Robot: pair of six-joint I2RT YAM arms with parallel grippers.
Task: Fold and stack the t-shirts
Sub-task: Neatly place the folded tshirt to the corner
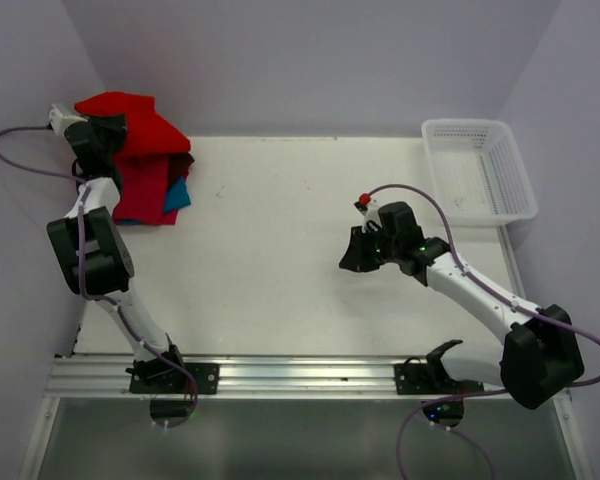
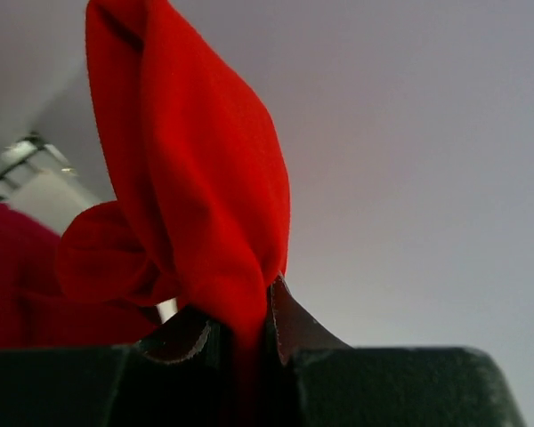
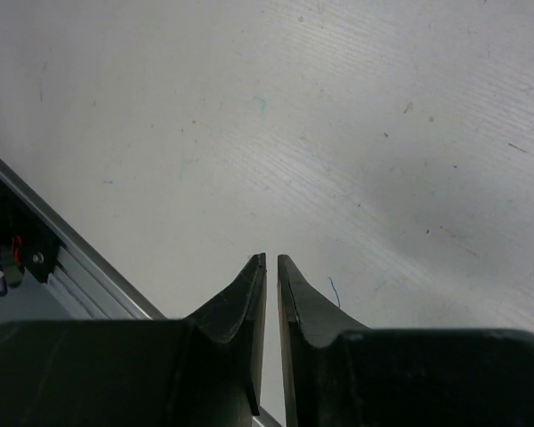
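Observation:
A large bright red t-shirt (image 1: 130,118) hangs bunched at the table's far left corner, and my left gripper (image 1: 102,132) is shut on a fold of it. In the left wrist view the red cloth (image 2: 196,178) rises out of the left gripper (image 2: 242,311), pinched between the jaws. Beneath it lies a stack of folded t-shirts: a red one (image 1: 143,195), a dark maroon one (image 1: 183,162) and a teal-blue one (image 1: 179,193). My right gripper (image 1: 352,256) hovers over the bare table right of centre. Its jaws (image 3: 271,260) are shut with only a thin slit and nothing between them.
A white mesh basket (image 1: 525,190) stands at the back right corner. The white table (image 1: 270,230) is ringed by lilac walls, and the left wall is close to the left arm. A metal rail (image 1: 300,375) runs along the near edge.

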